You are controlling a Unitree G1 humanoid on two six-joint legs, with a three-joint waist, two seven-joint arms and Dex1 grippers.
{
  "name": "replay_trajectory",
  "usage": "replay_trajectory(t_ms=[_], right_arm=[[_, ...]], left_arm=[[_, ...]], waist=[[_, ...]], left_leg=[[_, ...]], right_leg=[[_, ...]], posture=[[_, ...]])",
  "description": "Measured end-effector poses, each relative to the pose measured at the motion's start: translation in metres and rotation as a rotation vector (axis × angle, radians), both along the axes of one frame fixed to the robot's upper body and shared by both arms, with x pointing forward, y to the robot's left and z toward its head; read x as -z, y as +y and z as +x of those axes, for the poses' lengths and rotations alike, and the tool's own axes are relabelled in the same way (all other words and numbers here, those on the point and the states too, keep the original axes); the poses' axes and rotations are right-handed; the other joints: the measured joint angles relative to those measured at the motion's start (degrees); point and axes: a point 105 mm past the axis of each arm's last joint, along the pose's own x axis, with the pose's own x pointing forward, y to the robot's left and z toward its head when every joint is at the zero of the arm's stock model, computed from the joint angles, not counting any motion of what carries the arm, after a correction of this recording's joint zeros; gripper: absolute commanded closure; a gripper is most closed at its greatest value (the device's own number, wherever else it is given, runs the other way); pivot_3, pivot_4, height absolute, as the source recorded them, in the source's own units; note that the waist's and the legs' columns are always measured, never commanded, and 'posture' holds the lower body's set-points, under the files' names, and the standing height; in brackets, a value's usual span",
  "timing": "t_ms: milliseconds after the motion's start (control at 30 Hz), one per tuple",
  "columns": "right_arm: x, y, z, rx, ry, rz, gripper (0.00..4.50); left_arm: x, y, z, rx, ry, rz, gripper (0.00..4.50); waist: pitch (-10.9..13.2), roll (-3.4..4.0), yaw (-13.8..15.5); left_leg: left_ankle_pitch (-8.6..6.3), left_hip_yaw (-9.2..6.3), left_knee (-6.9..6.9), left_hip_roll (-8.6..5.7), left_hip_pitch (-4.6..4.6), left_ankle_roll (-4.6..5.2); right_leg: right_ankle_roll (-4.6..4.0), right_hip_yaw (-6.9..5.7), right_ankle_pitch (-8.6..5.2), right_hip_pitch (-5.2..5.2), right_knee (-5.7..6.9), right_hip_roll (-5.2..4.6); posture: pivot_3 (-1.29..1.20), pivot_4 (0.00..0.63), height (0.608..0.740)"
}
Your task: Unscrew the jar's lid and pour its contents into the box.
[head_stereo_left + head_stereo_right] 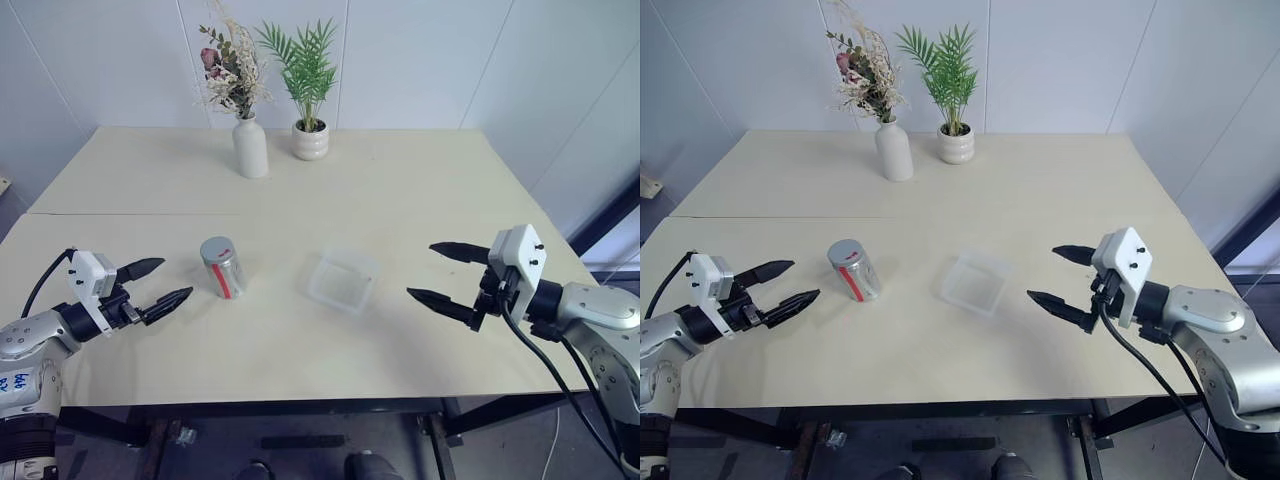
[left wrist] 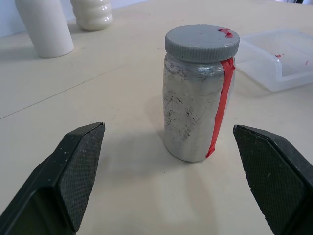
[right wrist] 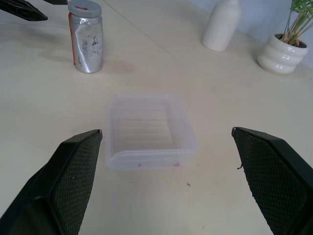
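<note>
Jar: (image 1: 222,268) small silvery-grey cylinder, upright on the cream table (image 1: 300,190), left of centre, with a red strip running down one side.
Lid: (image 2: 202,42) grey ribbed screw cap, on the jar, seemingly screwed down, with a small red mark on top.
Contents: dark specks and smears visible through the wall in the left wrist view; amount impossible to judge.
Box: (image 1: 343,281) shallow clear plastic tray, open, just right of the jar, apart from it, looking empty.
Left gripper: (image 1: 155,285) jaws wide open, level, aimed at the jar from its left, near but not touching.
Right gripper: (image 1: 445,274) jaws wide open, holding nothing, facing the box from the right, well clear of it.
Step in hand: probably closing in to grasp the jar body.
Doing it well: centre the body between the left pads, clamp below the cap, leaving the lid free for the other claw; keep upright until over the box.
Writing: no readable brand or text on the jar, lid or box; red markings only.
Background: white vase (image 1: 250,147) of dried flowers and ribbed white plant pot (image 1: 310,141) at the far edge.
</note>
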Motion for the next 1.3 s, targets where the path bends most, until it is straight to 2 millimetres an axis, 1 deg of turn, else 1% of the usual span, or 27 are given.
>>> replay_trajectory(t_ms=[167, 333, 467, 533, 633, 700, 800, 867, 1000, 1100, 1233, 1300], right_arm=[[-0.002, 0.002, 0.001, -0.006, -0.009, 0.000, 0.00], [-0.003, 0.004, 0.002, -0.008, -0.017, 0.011, 0.00], [-0.009, 0.007, 0.004, -0.024, -0.037, 0.012, 0.00], [-0.008, 0.013, 0.004, -0.052, -0.037, 0.007, 0.00], [-0.005, 0.015, 0.004, -0.064, -0.029, 0.010, 0.00], [-0.005, 0.015, 0.004, -0.065, -0.027, 0.011, 0.00], [-0.004, 0.016, 0.005, -0.070, -0.025, 0.014, 0.00], [-0.001, 0.019, 0.005, -0.087, -0.013, 0.011, 0.00], [-0.001, 0.022, 0.007, -0.097, -0.010, 0.023, 0.00], [0.000, 0.022, 0.008, -0.096, -0.005, 0.024, 0.00], [-0.001, 0.022, 0.008, -0.100, -0.008, 0.020, 0.00], [-0.003, 0.022, 0.008, -0.103, -0.013, 0.019, 0.00]], left_arm=[[0.001, -0.002, 0.001, 0.003, -0.002, -0.011, 0.02], [-0.002, -0.012, 0.000, 0.022, -0.031, -0.015, 0.02], [0.001, -0.017, -0.008, 0.036, -0.015, -0.009, 0.02], [0.006, -0.016, -0.011, 0.029, 0.001, -0.009, 0.02], [0.009, -0.022, -0.017, 0.023, 0.007, -0.010, 0.02], [0.009, -0.027, -0.018, 0.007, -0.006, -0.021, 0.02], [0.010, -0.024, -0.014, -0.050, -0.014, -0.010, 0.02], [0.011, -0.026, -0.014, -0.078, -0.027, -0.028, 0.02], [0.021, -0.035, -0.016, -0.136, -0.034, -0.050, 0.02], [0.027, -0.035, -0.014, -0.205, -0.039, -0.062, 0.02], [0.027, -0.047, -0.018, -0.194, -0.056, -0.077, 0.02], [0.026, -0.050, -0.017, -0.201, -0.069, -0.087, 0.02]], waist=[[0.0, 0.00, 0.0], [0.0, 0.00, -0.1], [0.0, 0.00, -0.2], [0.0, 0.00, -0.2], [0.0, 0.00, 0.0], [0.0, 0.00, 0.0], [0.0, 0.00, 0.0], [0.0, 0.00, 0.0], [0.0, 0.00, -0.2], [0.0, -0.01, 0.0], [0.0, -0.01, 0.1], [0.0, -0.01, 0.0]], left_leg=[[0.00, 0.00, 0.00, 0.00, 0.00, 0.00], [0.00, 0.01, 0.01, 0.00, -0.01, 0.00], [0.00, 0.01, 0.01, 0.01, 0.01, 0.00], [0.00, 0.01, 0.02, 0.01, 0.02, 0.00], [-0.01, 0.03, 0.04, -0.02, -0.01, 0.01], [-0.01, 0.03, 0.06, -0.02, -0.01, 0.01], [-0.01, 0.00, 0.14, -0.01, 0.00, 0.01], [-0.01, 0.02, 0.19, -0.02, 0.00, 0.02], [-0.02, 0.12, 0.23, -0.02, 0.01, 0.04], [-0.02, 0.08, 0.27, -0.02, 0.00, 0.03], [-0.02, 0.12, 0.31, -0.04, -0.01, 0.04], [-0.02, 0.12, 0.32, -0.04, 0.01, 0.04]], right_leg=[[0.00, 0.00, 0.00, 0.00, 0.00, 0.00], [0.02, 0.02, 0.01, 0.00, 0.00, 0.00], [0.02, 0.04, 0.01, 0.00, 0.01, 0.01], [0.02, 0.05, 0.02, 0.00, 0.01, 0.01], [0.03, 0.07, 0.02, 0.01, -0.03, -0.03], [0.04, 0.07, 0.03, 0.02, -0.02, -0.04], [0.04, 0.05, 0.03, 0.03, 0.01, 0.00], [0.07, 0.07, 0.06, 0.08, 0.00, -0.02], [0.13, 0.18, 0.12, 0.07, -0.01, -0.01], [0.13, 0.16, 0.12, 0.07, 0.00, 0.01], [0.16, 0.21, 0.15, 0.08, -0.02, 0.00], [0.15, 0.21, 0.15, 0.09, -0.02, 0.00]], posture=[[0.00, 0.150, 0.740], [0.00, 0.150, 0.740], [0.00, 0.150, 0.740], [0.00, 0.150, 0.740], [0.00, 0.150, 0.740], [0.00, 0.150, 0.740], [0.00, 0.150, 0.740], [0.00, 0.150, 0.740], [0.00, 0.150, 0.740], [0.00, 0.150, 0.740], [0.00, 0.150, 0.740], [0.00, 0.150, 0.740]])
